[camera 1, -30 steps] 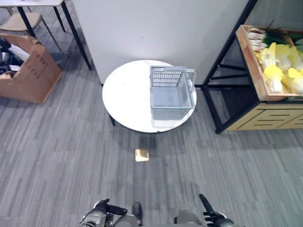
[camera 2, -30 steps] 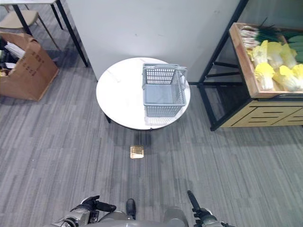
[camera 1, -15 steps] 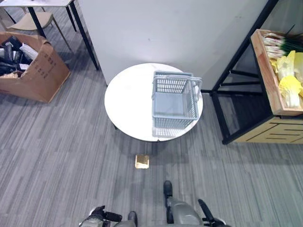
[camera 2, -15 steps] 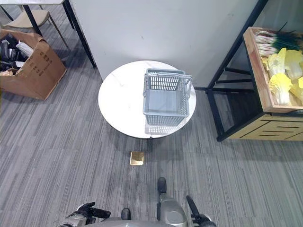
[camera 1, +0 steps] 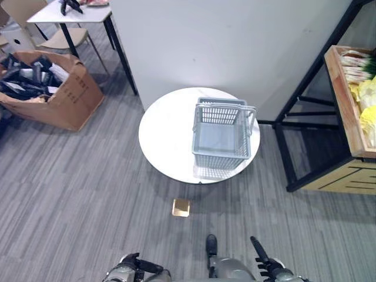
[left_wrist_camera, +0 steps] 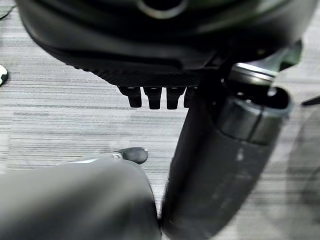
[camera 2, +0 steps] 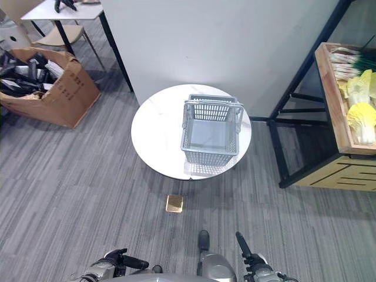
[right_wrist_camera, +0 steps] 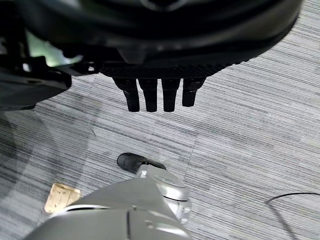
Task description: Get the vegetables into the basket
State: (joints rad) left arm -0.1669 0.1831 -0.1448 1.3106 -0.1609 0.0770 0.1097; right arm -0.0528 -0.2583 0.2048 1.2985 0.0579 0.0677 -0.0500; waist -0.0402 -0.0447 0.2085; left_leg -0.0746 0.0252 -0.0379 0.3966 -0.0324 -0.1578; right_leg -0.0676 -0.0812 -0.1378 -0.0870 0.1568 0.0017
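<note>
A grey plastic basket (camera 1: 223, 136) stands empty on a round white table (camera 1: 167, 132), its handle upright. The vegetables (camera 1: 367, 100), pale yellow cabbages and green onions, lie in a wooden crate (camera 1: 343, 100) on a black shelf at the far right. My left hand (camera 1: 136, 267) and right hand (camera 1: 262, 265) hang low at the near edge of the scene, far from the basket and the crate. The left hand's fingers (left_wrist_camera: 152, 97) and the right hand's fingers (right_wrist_camera: 155, 97) are straight and hold nothing.
A white partition wall (camera 1: 223, 41) rises behind the table. The black shelf frame (camera 1: 294, 147) stands right of the table. An open cardboard box (camera 1: 47, 88), a small table (camera 1: 70, 14) and chairs sit at the far left. A gold floor plate (camera 1: 181, 207) lies before the round table.
The camera has moved: the whole scene has shifted, with the crate sliding toward the right edge and more of the left corner showing. Both hands stay low and empty.
</note>
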